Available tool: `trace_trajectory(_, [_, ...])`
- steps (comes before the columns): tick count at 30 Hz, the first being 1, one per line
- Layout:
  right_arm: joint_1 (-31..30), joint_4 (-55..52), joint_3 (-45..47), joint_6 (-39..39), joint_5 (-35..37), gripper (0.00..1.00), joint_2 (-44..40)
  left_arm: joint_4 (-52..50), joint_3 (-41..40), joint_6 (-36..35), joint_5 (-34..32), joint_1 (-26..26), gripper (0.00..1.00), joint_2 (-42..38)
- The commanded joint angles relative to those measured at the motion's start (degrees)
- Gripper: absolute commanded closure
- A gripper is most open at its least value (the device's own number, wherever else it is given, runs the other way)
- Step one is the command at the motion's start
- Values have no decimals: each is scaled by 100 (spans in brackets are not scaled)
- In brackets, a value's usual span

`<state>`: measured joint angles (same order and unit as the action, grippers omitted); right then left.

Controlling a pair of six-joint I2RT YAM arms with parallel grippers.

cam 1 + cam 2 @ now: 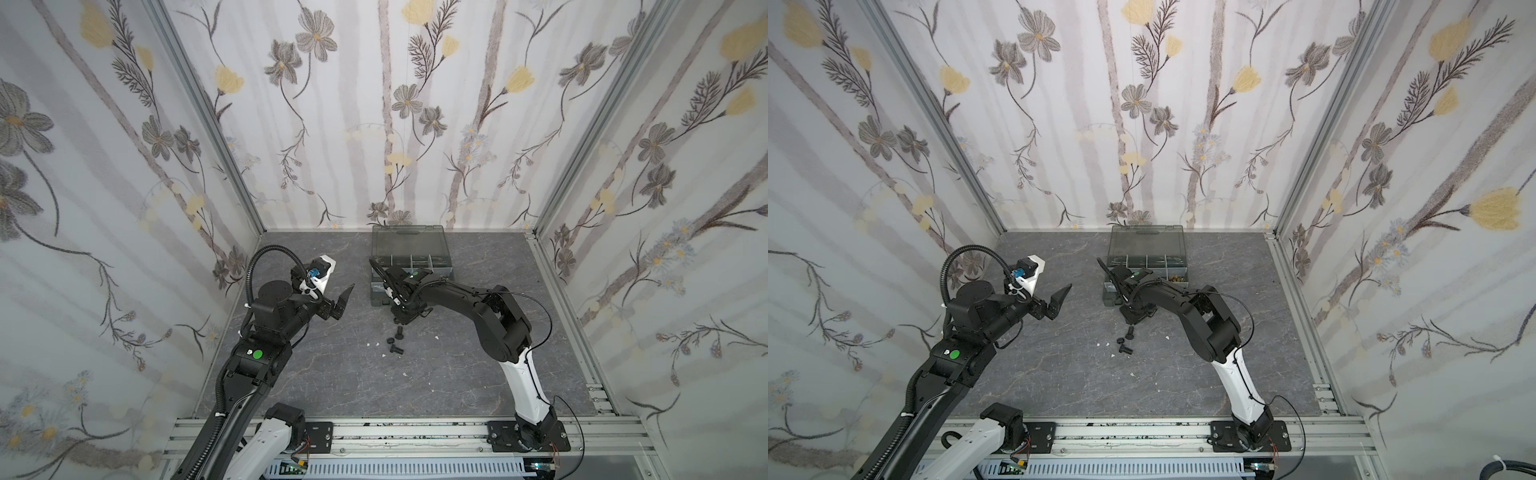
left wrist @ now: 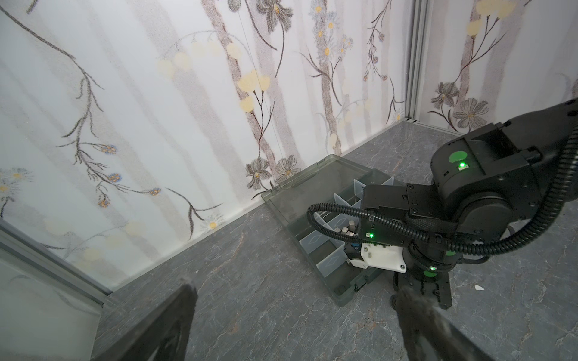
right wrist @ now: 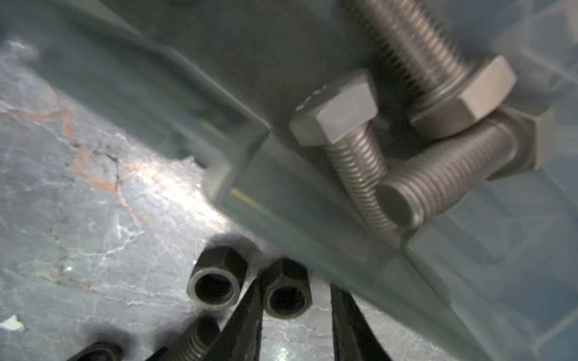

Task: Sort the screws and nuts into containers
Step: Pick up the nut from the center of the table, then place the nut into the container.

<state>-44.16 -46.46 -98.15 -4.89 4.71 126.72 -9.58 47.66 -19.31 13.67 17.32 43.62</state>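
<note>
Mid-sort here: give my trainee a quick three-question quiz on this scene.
1. True or false: the left gripper is open and empty.
2. The silver screws lie: A in the case, B beside it, C under it.
3. What sits between the right gripper's tips?
Key: 1 true; 2 A; 3 a black nut.

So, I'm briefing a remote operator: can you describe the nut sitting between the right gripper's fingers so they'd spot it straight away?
Find the dark grey organizer case by the back wall. Just off its front edge, a black hex nut sits between the right gripper's open fingers. Its look-alike neighbour lies beside it, just outside them.
</note>
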Motion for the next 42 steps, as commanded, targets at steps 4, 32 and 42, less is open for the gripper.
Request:
trace_trajectory(4, [30, 32, -9, 45, 40, 72, 57, 176, -3, -46, 13, -6, 0, 25])
trace_trajectory(32, [509, -630, -504, 351, 336, 83, -785, 170, -4, -38, 34, -7, 0, 33])
trace_trajectory(42, [1138, -970, -2015, 740, 525, 83, -15, 161, 12, -55, 2, -16, 0, 22])
